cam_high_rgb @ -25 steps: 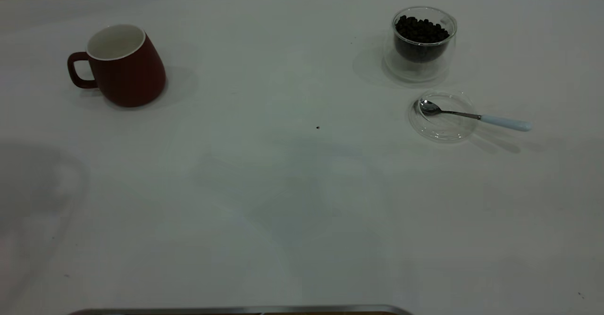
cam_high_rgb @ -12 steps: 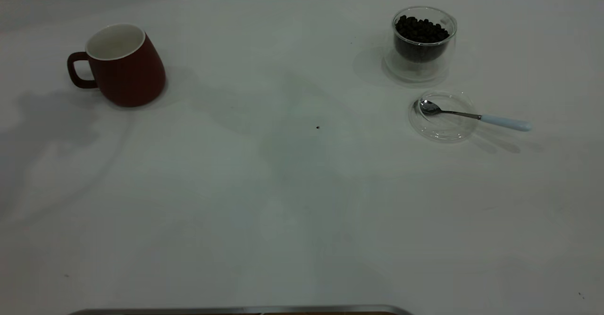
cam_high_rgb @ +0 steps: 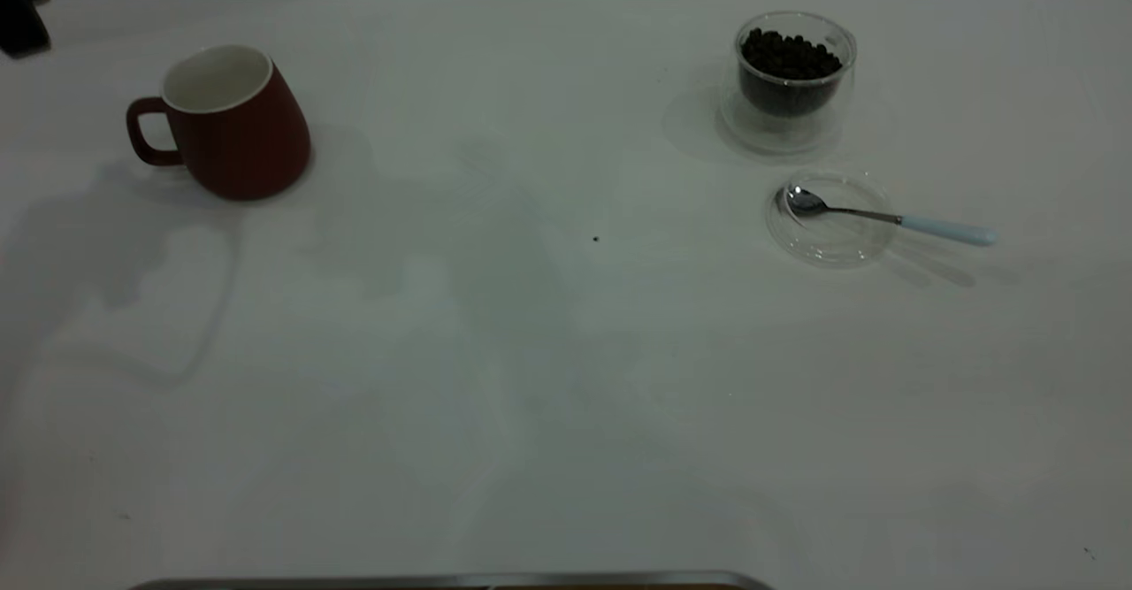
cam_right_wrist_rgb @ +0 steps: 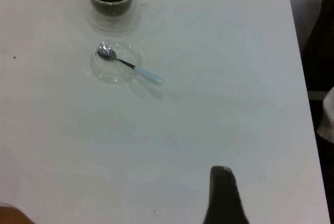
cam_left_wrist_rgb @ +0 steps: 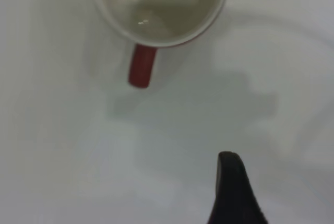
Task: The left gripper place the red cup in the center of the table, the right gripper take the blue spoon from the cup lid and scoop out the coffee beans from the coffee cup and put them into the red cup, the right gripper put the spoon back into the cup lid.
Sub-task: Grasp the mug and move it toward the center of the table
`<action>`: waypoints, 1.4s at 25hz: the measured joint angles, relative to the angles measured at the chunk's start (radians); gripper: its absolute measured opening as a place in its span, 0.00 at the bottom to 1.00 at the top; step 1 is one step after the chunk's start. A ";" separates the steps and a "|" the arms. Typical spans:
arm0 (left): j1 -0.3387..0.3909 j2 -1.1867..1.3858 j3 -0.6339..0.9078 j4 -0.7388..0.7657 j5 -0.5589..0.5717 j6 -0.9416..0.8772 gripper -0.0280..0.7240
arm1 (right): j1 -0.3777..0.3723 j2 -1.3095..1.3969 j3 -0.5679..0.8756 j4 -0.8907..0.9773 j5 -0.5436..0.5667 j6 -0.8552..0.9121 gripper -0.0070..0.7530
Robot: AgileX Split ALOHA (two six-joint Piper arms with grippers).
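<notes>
White table [cam_high_rgb: 531, 378], arm shadows across it. Red cup [cam_high_rgb: 232, 126] at ten o'clock, coffee cup [cam_high_rgb: 787, 81] at two. My left gripper is open; I can't tell the right gripper's jaws.

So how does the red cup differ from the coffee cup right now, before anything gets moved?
The red cup is opaque dark red with a loop handle; the coffee cup is clear glass with a clear handle. The red cup is empty, white inside; the coffee cup holds coffee beans. The red cup looks larger and sits at the table's left side, the coffee cup at its right. Both stand upright, untouched.
</notes>
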 joint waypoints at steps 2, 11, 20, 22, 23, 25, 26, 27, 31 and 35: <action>0.000 0.038 0.000 0.019 -0.023 0.020 0.75 | 0.000 0.000 0.000 0.000 0.000 0.000 0.73; 0.000 0.140 -0.005 0.099 -0.200 0.033 0.75 | 0.000 0.000 0.000 0.000 0.000 0.000 0.73; 0.000 0.206 -0.008 0.099 -0.298 0.071 0.75 | 0.000 0.000 0.000 0.000 0.000 0.000 0.73; 0.000 0.223 -0.009 0.099 -0.330 0.077 0.75 | 0.000 0.000 0.000 0.000 0.000 0.000 0.73; 0.000 0.228 -0.010 0.099 -0.335 0.079 0.75 | 0.000 0.000 0.000 0.000 0.000 0.000 0.73; 0.000 0.246 -0.018 0.099 -0.345 0.080 0.75 | 0.000 0.000 0.000 0.000 0.000 0.000 0.73; 0.000 0.256 -0.022 0.099 -0.354 0.080 0.75 | 0.000 0.000 0.000 0.000 0.000 0.000 0.73; -0.002 0.266 -0.029 0.099 -0.358 0.080 0.75 | 0.000 0.000 0.000 0.000 0.000 0.000 0.73; -0.012 0.307 -0.073 0.100 -0.374 0.081 0.75 | 0.000 0.000 0.000 0.000 0.000 0.000 0.73; -0.039 0.353 -0.127 0.099 -0.384 0.081 0.75 | 0.000 0.000 0.000 0.000 0.000 0.000 0.73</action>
